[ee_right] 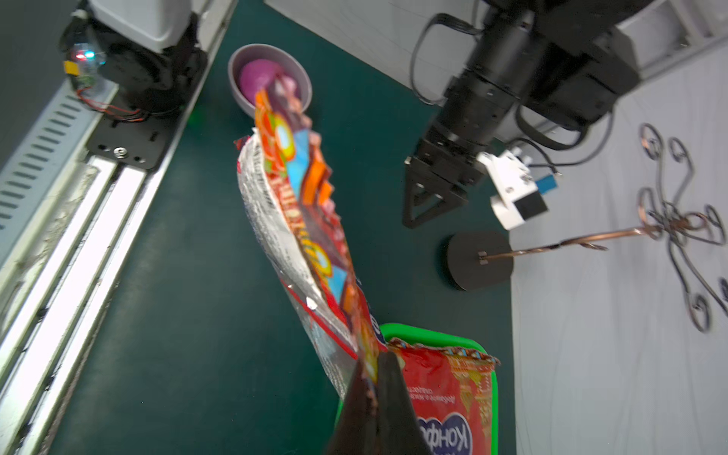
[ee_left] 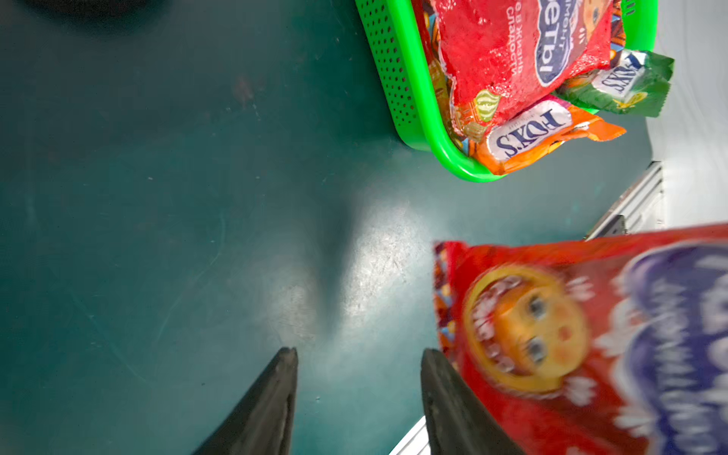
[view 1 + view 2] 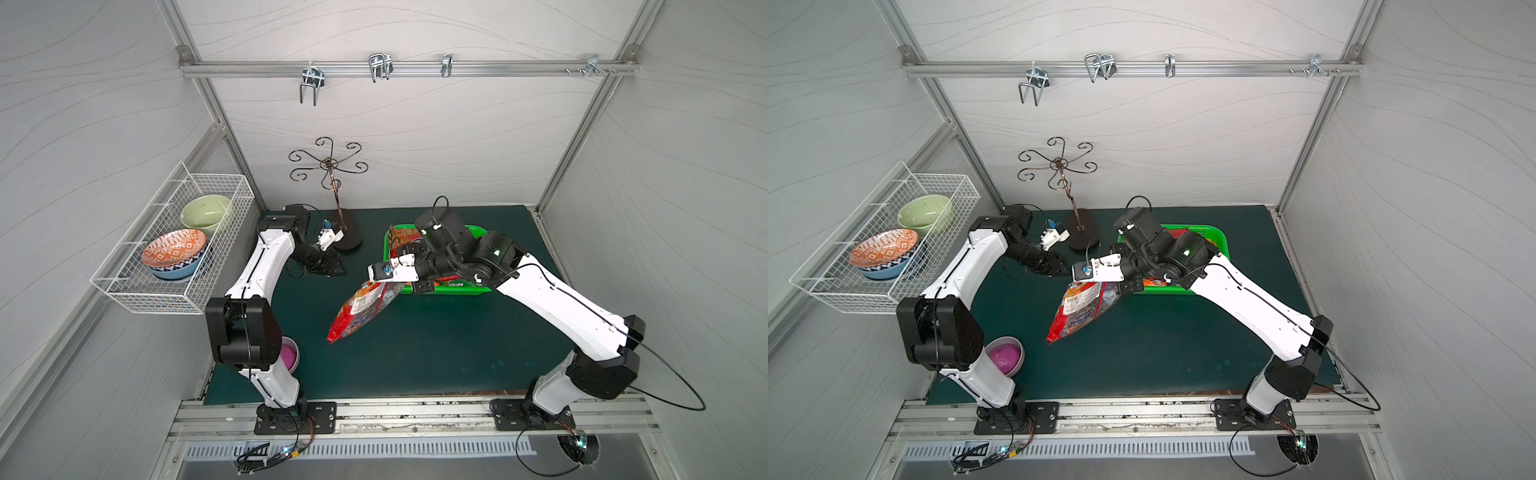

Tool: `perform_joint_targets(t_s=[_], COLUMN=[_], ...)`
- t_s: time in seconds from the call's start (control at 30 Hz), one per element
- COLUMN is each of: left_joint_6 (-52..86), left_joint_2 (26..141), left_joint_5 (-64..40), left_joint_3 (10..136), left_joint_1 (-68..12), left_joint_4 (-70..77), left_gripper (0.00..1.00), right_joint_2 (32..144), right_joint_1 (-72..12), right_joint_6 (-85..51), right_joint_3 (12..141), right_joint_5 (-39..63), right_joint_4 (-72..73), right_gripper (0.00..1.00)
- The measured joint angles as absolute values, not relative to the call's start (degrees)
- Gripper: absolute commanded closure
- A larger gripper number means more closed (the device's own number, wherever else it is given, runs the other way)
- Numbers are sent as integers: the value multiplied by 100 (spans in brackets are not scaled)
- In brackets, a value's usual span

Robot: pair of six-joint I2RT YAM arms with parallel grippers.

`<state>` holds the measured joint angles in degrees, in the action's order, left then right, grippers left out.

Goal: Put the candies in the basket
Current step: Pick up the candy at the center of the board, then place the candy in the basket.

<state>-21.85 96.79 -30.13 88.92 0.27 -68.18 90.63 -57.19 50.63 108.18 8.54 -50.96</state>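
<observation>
The right gripper is pressed together on the top edge of a large red bag; the bag hangs slantwise from it, clear of the dark green surface in both top views; its print is too blurred to read in either wrist view. The basket lies just below and beyond this gripper; in both top views the right arm covers most of it, so only parts of the rim show. From the left wrist view, a second red bag lies in the basket, cut off by the frame edge; an orange bag and a green bag stick out over the rim; anything under them is hidden. The left gripper hovers above the surface with its jaws spread and nothing between them; the held bag hangs just beside one of its fingers, though whether they touch cannot be told.
</observation>
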Motion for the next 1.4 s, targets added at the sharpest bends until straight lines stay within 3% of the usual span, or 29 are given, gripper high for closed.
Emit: perform_joint_targets(t_s=[0.43, 1.03, 1.4], left_joint_6=[-1929, -1068, -388], left_joint_2=[9679, 9922, 10812], left_joint_5=[-2576, -3671, -3758], left_joint_3=[9260, 9233, 9507], left_joint_1=[38, -281, -705], left_joint_4=[-6803, -6414, -6139], left_gripper=[46, 45, 45], right_joint_2=[9102, 9848, 10565], right_joint_1=[-4569, -2902, -2786], right_joint_6=[4084, 3509, 2733], right_joint_3=[11684, 10862, 10484], right_joint_5=[292, 2349, 3114], right_joint_4=[-4593, -1938, -377], right_gripper=[100, 100, 100])
